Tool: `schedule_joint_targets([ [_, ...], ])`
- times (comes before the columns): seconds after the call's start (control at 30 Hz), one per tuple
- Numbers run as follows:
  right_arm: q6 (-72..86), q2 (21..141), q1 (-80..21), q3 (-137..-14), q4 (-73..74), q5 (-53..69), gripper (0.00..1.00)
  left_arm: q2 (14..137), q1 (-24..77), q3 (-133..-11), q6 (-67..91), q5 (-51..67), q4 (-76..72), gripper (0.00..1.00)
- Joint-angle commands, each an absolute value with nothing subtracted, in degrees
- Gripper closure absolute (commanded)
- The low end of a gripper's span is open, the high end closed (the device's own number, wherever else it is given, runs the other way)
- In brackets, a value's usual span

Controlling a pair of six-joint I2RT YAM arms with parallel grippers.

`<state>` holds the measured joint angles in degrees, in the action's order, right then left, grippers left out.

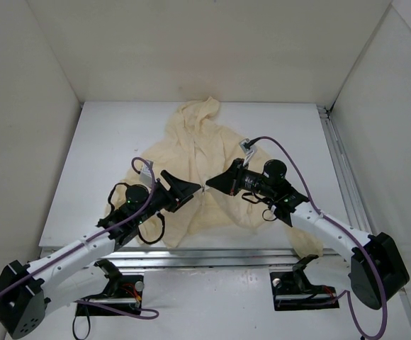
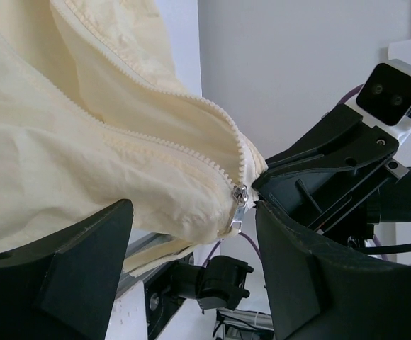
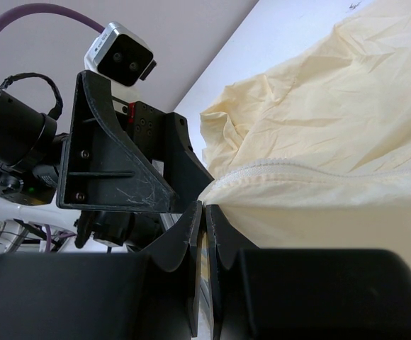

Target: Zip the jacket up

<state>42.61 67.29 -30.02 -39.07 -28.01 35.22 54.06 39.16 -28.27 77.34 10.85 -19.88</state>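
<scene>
Two arms: left end effector parted astride zipper pull; right end effector pinching jacket.

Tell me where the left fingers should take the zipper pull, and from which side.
Pinch the small metal tab hanging below the slider of the pull. Come from the left arm's side, with the left fingers straddling it. The tab dangles free there, while the right fingers, shut on the jacket, block the far side.
</scene>
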Motion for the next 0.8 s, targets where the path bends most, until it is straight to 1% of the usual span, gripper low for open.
schedule_joint_targets([
  [0.0,43.1,65.5,-30.5,-39.6,-34.5,36.1,1.00,54.8,38.7,-29.2,76.6,10.8,-25.2,0.35],
  [0.2,43.3,65.5,-30.5,-39.9,-34.6,36.4,1.00,56.7,38.7,-28.7,77.1,11.7,-28.0,0.36],
  [0.3,43.4,65.4,-30.4,-39.7,-34.7,36.5,1.00,57.2,38.7,-28.0,77.4,12.0,-29.6,0.39],
  [0.5,43.9,65.5,-30.3,-39.6,-35.0,36.7,1.00,57.8,38.7,-25.9,78.6,12.0,-35.7,0.47],
  [0.53,43.9,65.5,-30.4,-39.6,-35.0,36.7,1.00,57.9,38.7,-25.8,78.6,12.2,-36.5,0.50],
  [0.77,44.7,65.3,-30.3,-39.5,-35.6,36.8,1.00,59.0,38.7,-24.4,79.3,12.4,-41.3,0.57],
])
